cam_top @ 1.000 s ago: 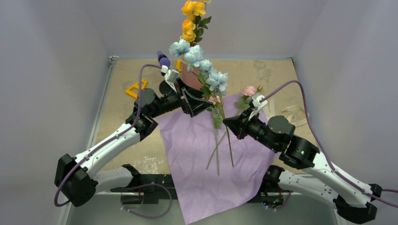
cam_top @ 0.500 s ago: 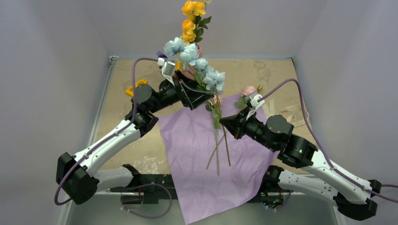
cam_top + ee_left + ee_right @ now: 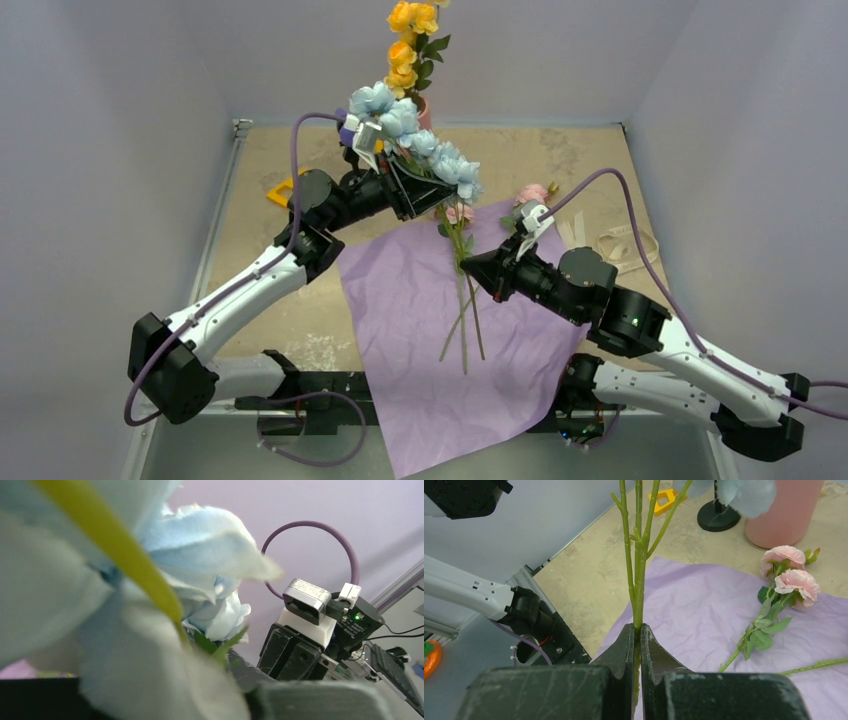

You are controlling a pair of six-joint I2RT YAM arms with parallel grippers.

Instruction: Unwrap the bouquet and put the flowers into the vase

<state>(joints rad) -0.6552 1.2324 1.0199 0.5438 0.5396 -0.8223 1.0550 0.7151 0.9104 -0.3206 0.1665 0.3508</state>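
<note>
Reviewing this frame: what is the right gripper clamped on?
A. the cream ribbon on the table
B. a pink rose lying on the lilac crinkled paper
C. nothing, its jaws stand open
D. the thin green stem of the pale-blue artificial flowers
D: in the right wrist view the right gripper has its jaws shut on the thin green stem, which runs up to the pale-blue artificial flowers.

The left gripper has moved away from the arm bases, in among the blue flowers, which have shifted toward the vase. The right gripper has slid left, swinging the stems leftward over the purple paper.
</note>
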